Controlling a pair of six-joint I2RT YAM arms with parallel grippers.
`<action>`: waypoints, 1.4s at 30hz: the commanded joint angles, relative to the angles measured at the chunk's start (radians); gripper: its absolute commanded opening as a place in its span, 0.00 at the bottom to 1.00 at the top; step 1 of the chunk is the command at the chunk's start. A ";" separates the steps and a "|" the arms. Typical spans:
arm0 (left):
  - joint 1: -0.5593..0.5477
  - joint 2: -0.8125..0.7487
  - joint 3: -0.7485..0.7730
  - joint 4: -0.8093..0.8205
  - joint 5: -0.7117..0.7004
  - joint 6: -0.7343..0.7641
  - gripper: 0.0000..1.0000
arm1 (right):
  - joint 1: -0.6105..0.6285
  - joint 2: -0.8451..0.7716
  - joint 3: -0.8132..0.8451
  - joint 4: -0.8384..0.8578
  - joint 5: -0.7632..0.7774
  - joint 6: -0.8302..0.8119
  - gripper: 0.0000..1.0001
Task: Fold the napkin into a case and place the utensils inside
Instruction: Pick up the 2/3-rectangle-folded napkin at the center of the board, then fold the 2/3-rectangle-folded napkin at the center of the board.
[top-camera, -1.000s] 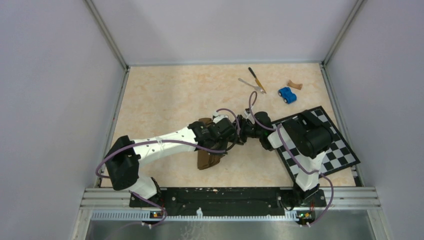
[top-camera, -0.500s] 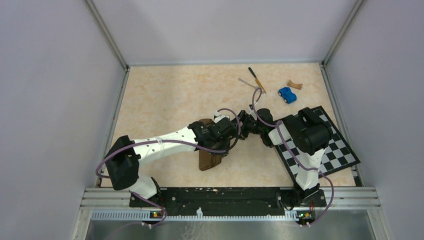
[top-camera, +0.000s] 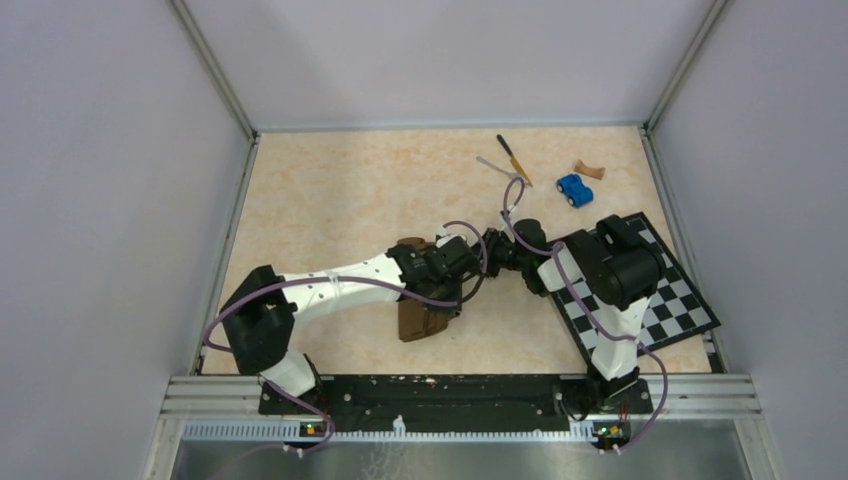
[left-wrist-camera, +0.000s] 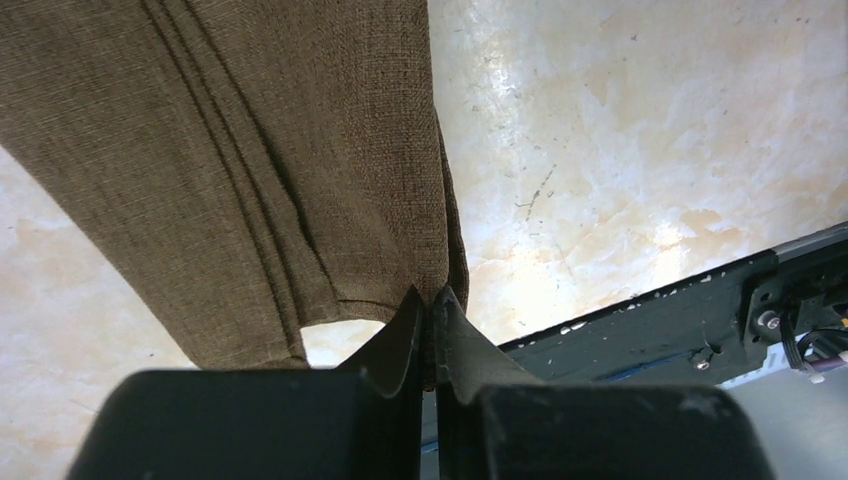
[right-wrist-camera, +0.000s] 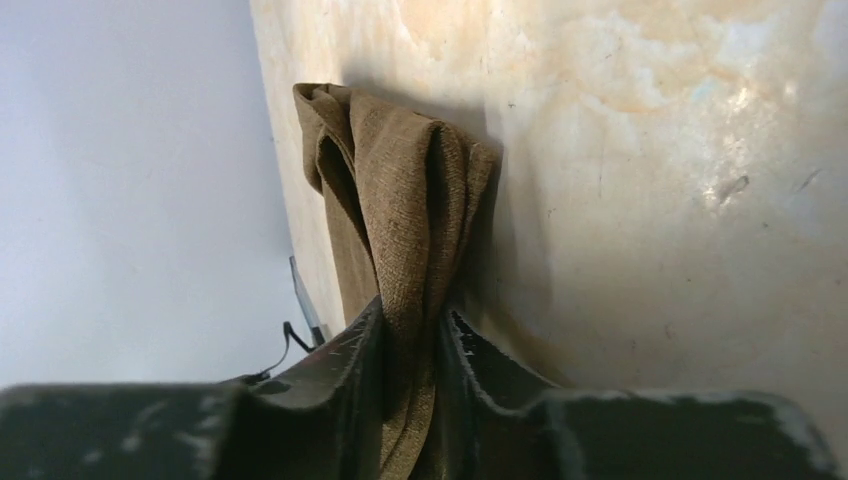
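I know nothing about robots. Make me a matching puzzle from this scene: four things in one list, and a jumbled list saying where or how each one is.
Things:
1. napkin
2. knife
3. car
4. board

Place or state:
A. black and white checks, on the right
B. at the far side, by the fork
C. pinched by the left hand and right hand
D. blue, between knife and board

Pairs: 1-C, 2-B, 3-D, 4-A

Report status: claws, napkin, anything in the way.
Left claw shut on napkin edge. Right claw shut on bunched napkin. Knife, fork far off; toy car too.
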 joint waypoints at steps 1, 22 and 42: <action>0.012 0.012 0.007 0.082 0.066 0.014 0.13 | -0.005 -0.055 0.004 0.008 0.011 -0.063 0.14; 0.515 -0.100 -0.298 0.653 0.265 0.043 0.01 | 0.027 -0.182 0.137 -0.427 0.118 -0.356 0.00; 0.513 0.162 -0.418 0.887 0.253 0.016 0.00 | 0.261 -0.199 0.407 -0.824 0.431 -0.177 0.00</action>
